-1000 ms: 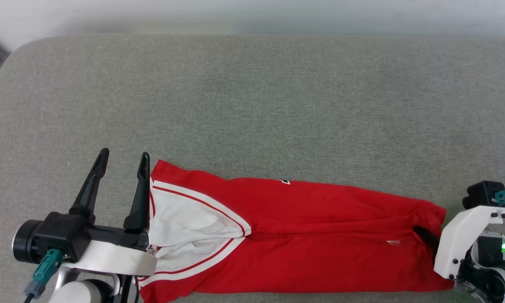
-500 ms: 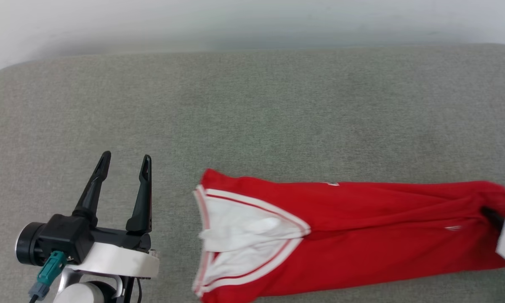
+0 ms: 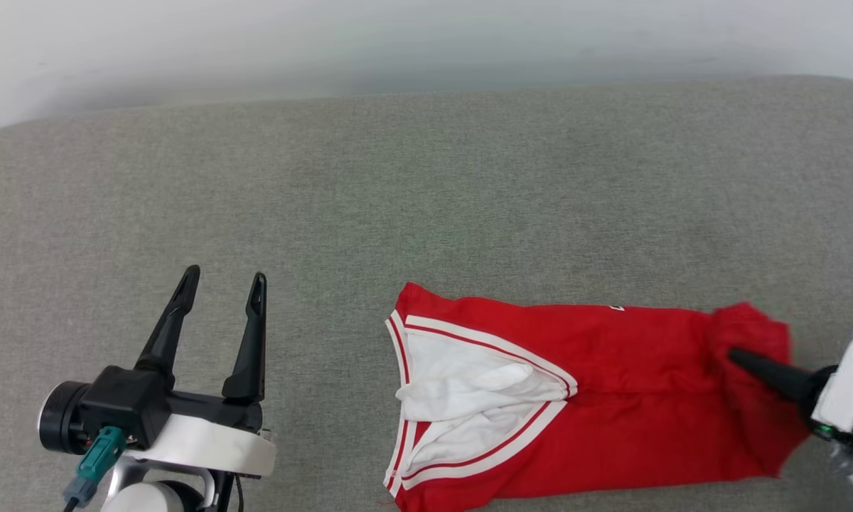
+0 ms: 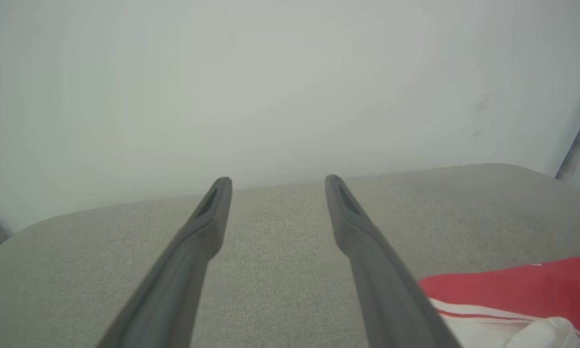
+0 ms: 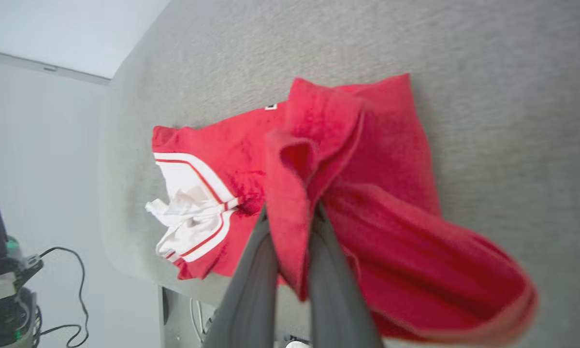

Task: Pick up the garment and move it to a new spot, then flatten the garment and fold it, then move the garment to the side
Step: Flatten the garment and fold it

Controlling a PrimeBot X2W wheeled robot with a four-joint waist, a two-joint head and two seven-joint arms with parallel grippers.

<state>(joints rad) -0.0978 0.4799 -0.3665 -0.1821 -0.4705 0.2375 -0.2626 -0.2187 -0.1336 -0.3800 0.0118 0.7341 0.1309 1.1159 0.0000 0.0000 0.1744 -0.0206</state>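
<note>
The garment (image 3: 611, 398), red with a white sleeve and striped trim at its left end, lies in a long band on the grey cushion (image 3: 426, 213). My right gripper (image 3: 736, 354) is shut on its red hem end, which is raised and bunched over the band. In the right wrist view the fingers (image 5: 251, 280) pinch a fold of the garment (image 5: 382, 159). My left gripper (image 3: 224, 281) stands open and empty, well left of the collar end. The left wrist view has that gripper (image 4: 278, 180) above bare cushion, with the garment (image 4: 512, 285) at the lower right.
A pale wall (image 3: 426, 43) runs behind the cushion's rounded far edge. In the right wrist view the cushion's edge (image 5: 111, 193) drops to a floor with a black cable (image 5: 72, 290) and equipment (image 5: 0, 270).
The garment has slid to the right, away from my open left gripper. My right gripper has lifted the hem end and carried it leftward, so the band looks shorter. The head camera has shifted too.
</note>
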